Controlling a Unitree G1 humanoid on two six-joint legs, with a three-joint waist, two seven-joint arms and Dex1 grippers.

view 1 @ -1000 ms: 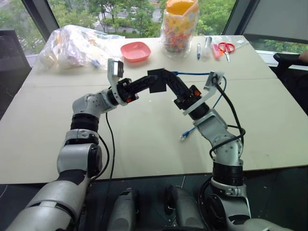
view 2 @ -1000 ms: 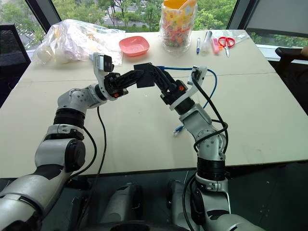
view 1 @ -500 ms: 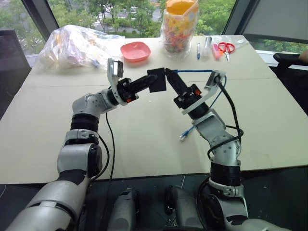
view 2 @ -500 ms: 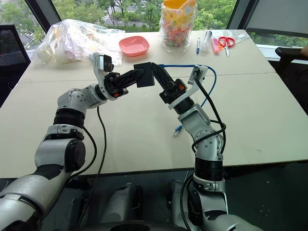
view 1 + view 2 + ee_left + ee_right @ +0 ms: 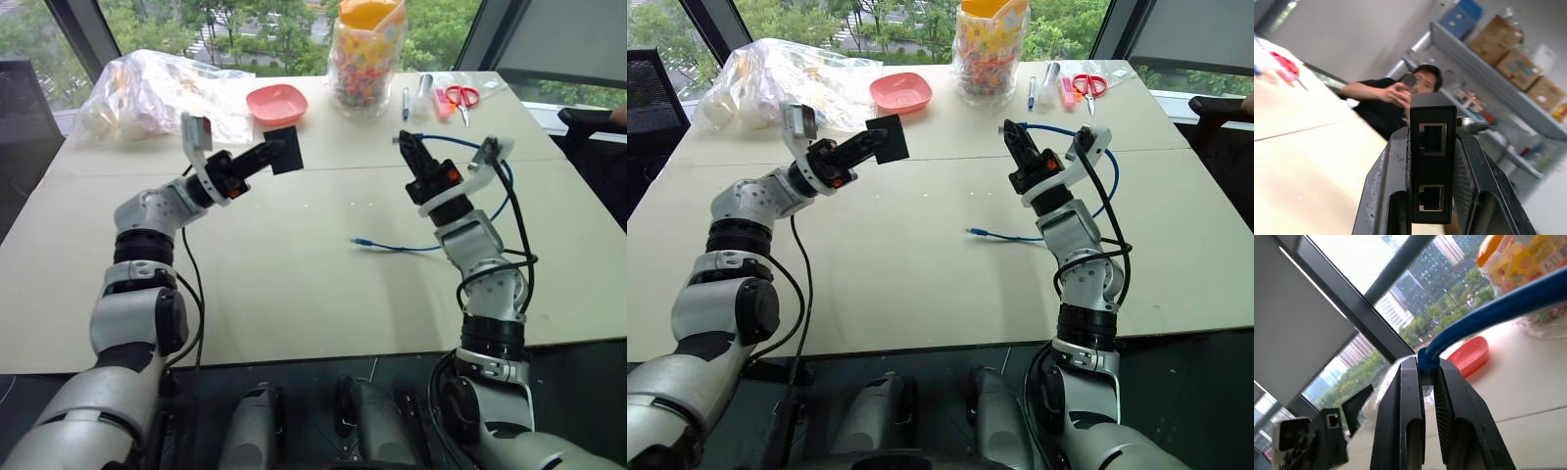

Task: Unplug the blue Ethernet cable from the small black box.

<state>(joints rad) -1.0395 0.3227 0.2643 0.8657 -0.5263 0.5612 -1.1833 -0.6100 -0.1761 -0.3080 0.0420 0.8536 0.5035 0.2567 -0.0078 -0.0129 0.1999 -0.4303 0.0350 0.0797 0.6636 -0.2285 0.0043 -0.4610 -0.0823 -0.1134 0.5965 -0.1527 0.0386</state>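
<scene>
With box and cable already well apart above the table (image 5: 294, 294), unplugging judged done. Small black box (image 5: 285, 150) clamped in left gripper (image 5: 272, 154), both ports empty. Blue Ethernet cable (image 5: 1058, 128) pinched in right gripper (image 5: 1009, 129), other plug resting on the tabletop. Next: lowering both, letting go.

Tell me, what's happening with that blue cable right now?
Left gripper shut on small black box, both ports empty. Right gripper shut on blue Ethernet cable, unplugged, far plug lying on table. Nothing between them.
</scene>
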